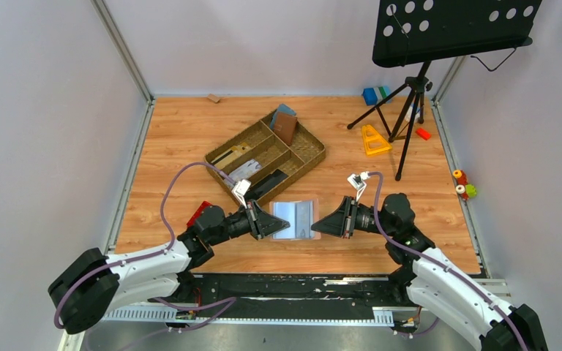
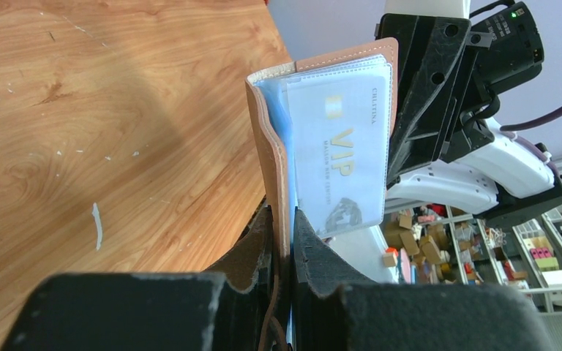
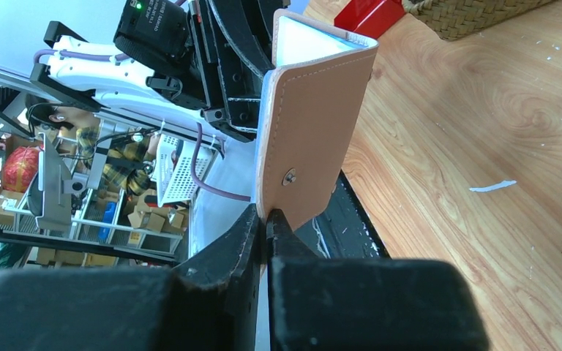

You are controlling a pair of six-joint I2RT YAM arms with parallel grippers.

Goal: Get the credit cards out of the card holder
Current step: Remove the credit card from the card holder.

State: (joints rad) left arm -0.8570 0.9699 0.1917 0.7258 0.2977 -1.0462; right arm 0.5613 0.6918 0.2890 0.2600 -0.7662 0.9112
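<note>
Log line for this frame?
left claw: shut on card holder edge | right claw: shut on opposite edge | card holder: held open | VIP card: inside, not yet out

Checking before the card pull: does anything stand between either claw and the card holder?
Nothing visible does. The left claw and right claw each pinch an opposite cover of the card holder, holding it open. Only a clear sleeve covers the VIP card.
</note>
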